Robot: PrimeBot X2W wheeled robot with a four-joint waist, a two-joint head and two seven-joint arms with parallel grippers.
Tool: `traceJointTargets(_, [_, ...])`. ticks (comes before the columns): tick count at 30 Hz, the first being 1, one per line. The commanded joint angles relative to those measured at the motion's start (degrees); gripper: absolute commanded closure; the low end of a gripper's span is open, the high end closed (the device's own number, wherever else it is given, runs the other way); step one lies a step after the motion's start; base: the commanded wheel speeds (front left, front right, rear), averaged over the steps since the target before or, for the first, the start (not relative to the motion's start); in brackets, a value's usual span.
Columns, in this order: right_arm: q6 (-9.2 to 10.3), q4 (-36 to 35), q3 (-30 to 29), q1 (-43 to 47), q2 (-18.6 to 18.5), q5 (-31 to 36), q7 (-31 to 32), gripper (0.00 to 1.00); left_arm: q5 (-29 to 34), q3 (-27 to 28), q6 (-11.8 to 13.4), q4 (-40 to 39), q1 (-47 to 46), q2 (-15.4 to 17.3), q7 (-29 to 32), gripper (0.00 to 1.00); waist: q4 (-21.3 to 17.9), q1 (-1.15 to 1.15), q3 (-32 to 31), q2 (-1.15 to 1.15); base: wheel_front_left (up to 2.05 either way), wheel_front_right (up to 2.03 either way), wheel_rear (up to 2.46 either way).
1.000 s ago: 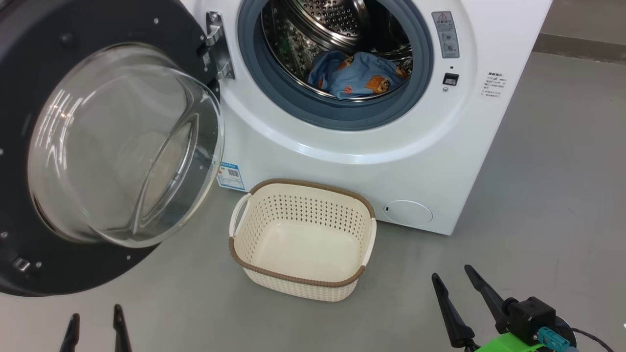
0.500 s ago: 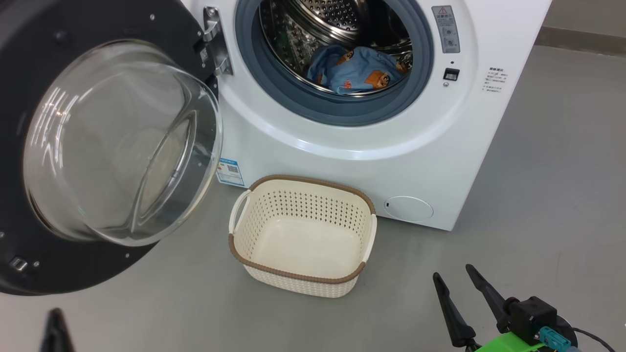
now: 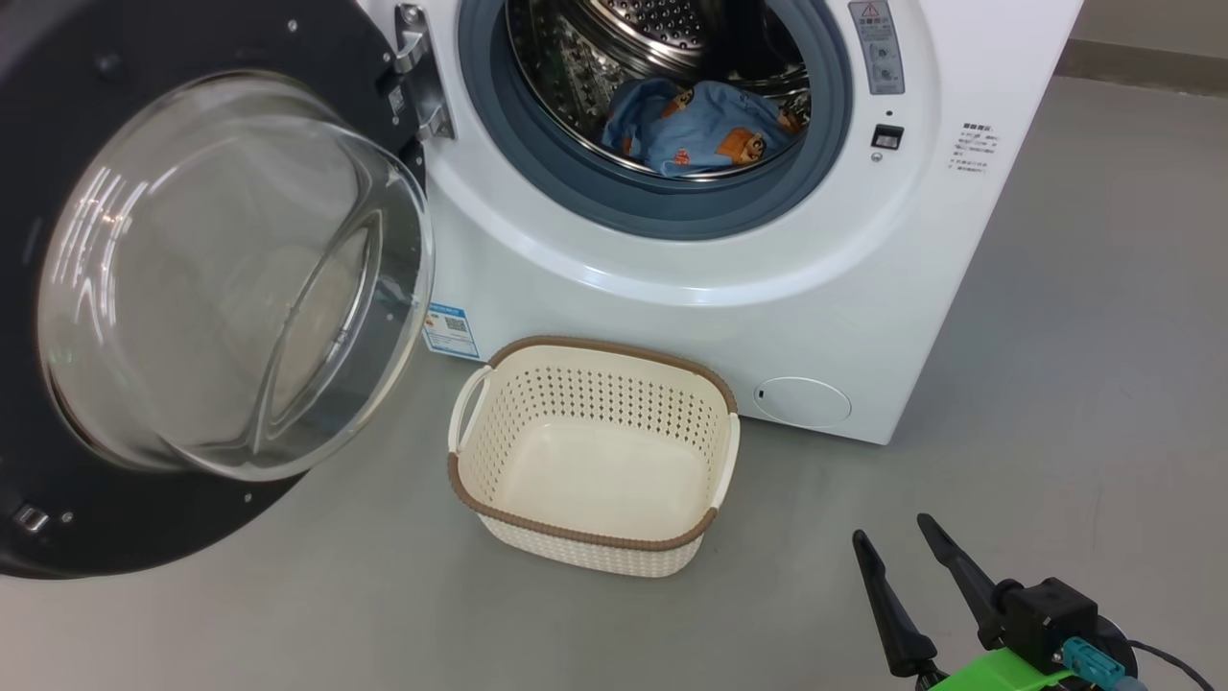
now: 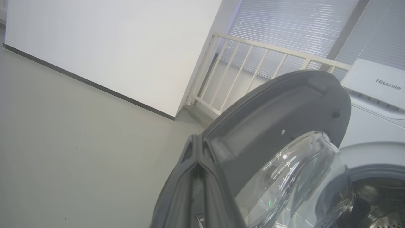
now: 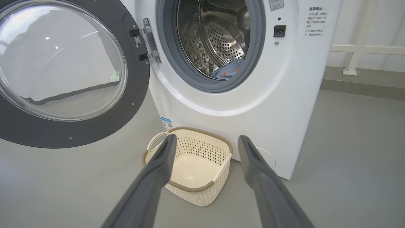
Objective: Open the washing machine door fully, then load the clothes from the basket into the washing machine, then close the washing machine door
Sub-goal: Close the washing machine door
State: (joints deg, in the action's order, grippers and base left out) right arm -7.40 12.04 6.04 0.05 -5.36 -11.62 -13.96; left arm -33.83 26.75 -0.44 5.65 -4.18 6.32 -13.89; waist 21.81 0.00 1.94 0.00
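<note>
The washer [image 3: 672, 288] takes up the upper middle of the head view, with its door [image 3: 144, 38] swung wide on the hinge [image 3: 417, 72] into the upper left of the frame, the black rim facing the camera and the clear glass bowl [image 3: 221, 278] bulging out of it. The clothes [image 3: 700, 134], a blue bundle with orange figures, lie at the bottom of the steel drum [image 3: 633, 29], behind the grey-blue gasket [image 3: 576, 182] at the top centre. The basket [image 3: 614, 344] stands upright on the grey floor [image 3: 1055, 384] at lower centre, just in front of the washer, between the blue label [image 3: 451, 331] and the round flap [image 3: 802, 401]; nothing lies in it. The right gripper [image 3: 890, 528] sits at the lower right of the frame, well clear of the basket, its two dark fingers spread apart and holding nothing; in the right wrist view they frame the basket with the washer's opening above. In the left wrist view the left gripper [image 4: 196, 141] rises from the bottom centre with its fingers pressed together, tips meeting at mid-frame right beside the door's grey edge; whether they touch the door cannot be told. Behind it, a white wall [image 4: 110, 47] fills the upper left and a pale railing [image 4: 253, 63] crosses the upper right
</note>
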Motion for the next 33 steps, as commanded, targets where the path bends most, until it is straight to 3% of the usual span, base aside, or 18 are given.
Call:
traceJointTargets(1, [-0.09, -1.7, 1.2, -1.3, -0.3, 0.2, 0.0, 0.00, -2.6, 3.7, -0.4, 0.2, -4.7, 4.1, 1.2, 1.00, -0.2, 0.00, 0.3, 0.00, 0.00, 0.00, 0.00])
traceJointTargets(19, [-0.09, -3.5, 1.5, -2.3, -1.7, 0.4, 1.2, 0.00, -24.7, 17.0, -1.8, 26.0, -23.2, 17.3, 14.0, 1.00, -2.8, 0.00, 3.3, 0.00, 0.00, 0.00, 0.00])
traceJointTargets(26, [-0.09, -4.2, 1.6, -2.8, -2.5, 0.4, 2.0, 0.00, -30.6, 18.1, -4.3, 32.8, -27.0, 20.2, 20.7, 1.00, -3.7, 0.00, 4.5, 0.00, 0.00, 0.00, 0.00])
traceJointTargets(33, [-0.09, -5.8, 1.2, -3.0, -3.0, 0.8, 2.9, 0.00, -33.9, 17.4, -6.1, 34.4, -28.5, 22.6, 26.6, 1.00, -4.5, 0.00, 6.0, 0.00, 0.00, 0.00, 0.00])
